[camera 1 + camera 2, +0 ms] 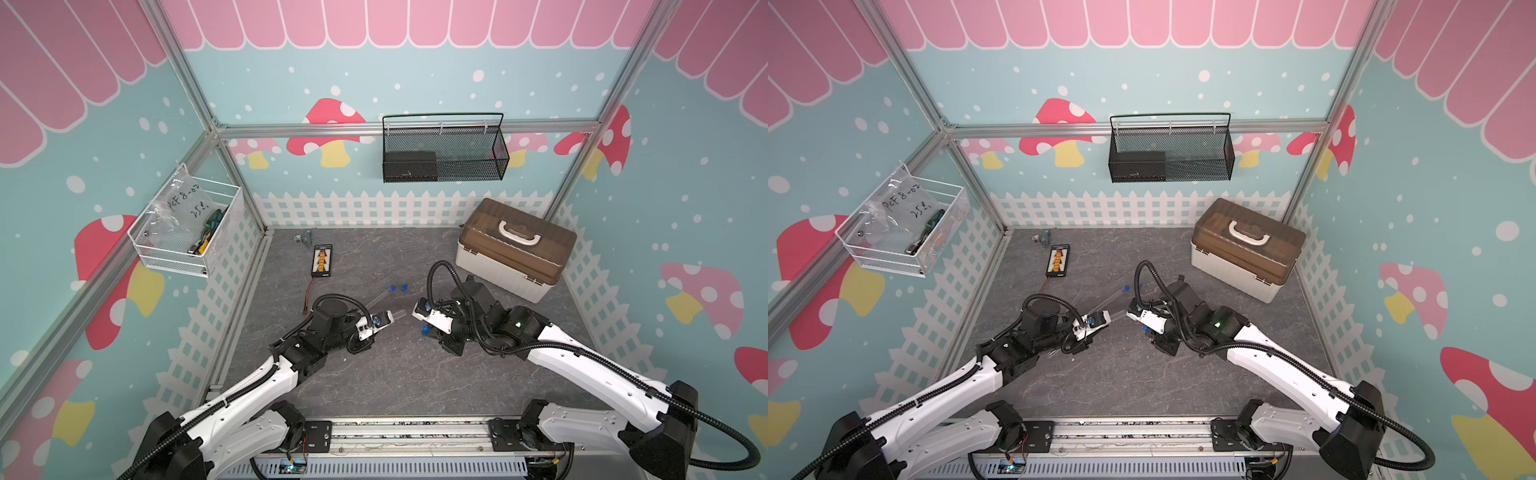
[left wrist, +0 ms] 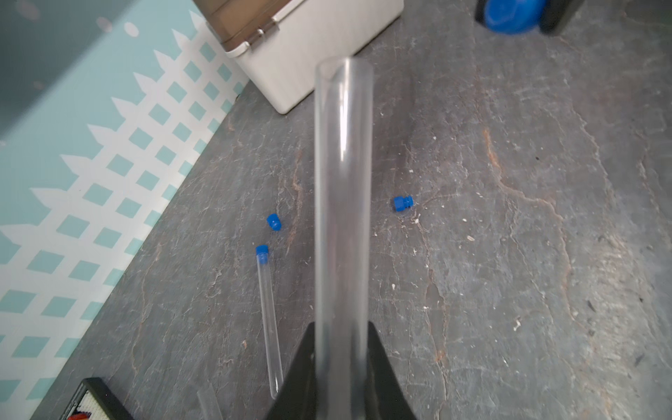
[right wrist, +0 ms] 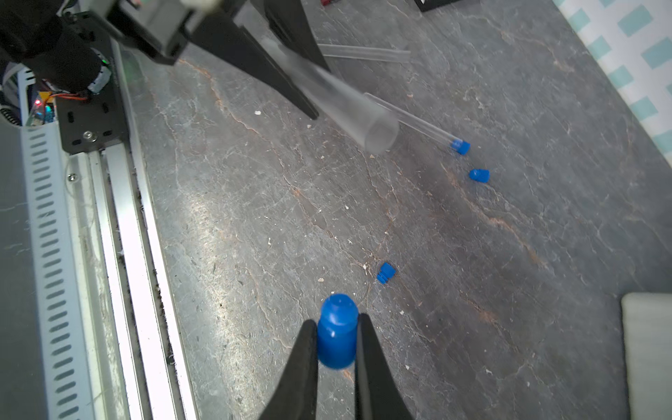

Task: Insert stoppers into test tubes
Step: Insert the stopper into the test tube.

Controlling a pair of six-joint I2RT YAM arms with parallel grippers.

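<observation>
Separately, jaws pinch a clear cylindrical tube [image 2: 343,203] and domed blue stopper [image 3: 337,332].

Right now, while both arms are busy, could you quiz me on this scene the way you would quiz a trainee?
1. True or false: the tube in the left pincer is already plugged.
2. How many stoppers lie loose on the table? A one, B two, C four.
3. Which pincer grips a stopper?
Key: 1 false, its mouth is open; 2 B; 3 the right pincer.
</observation>
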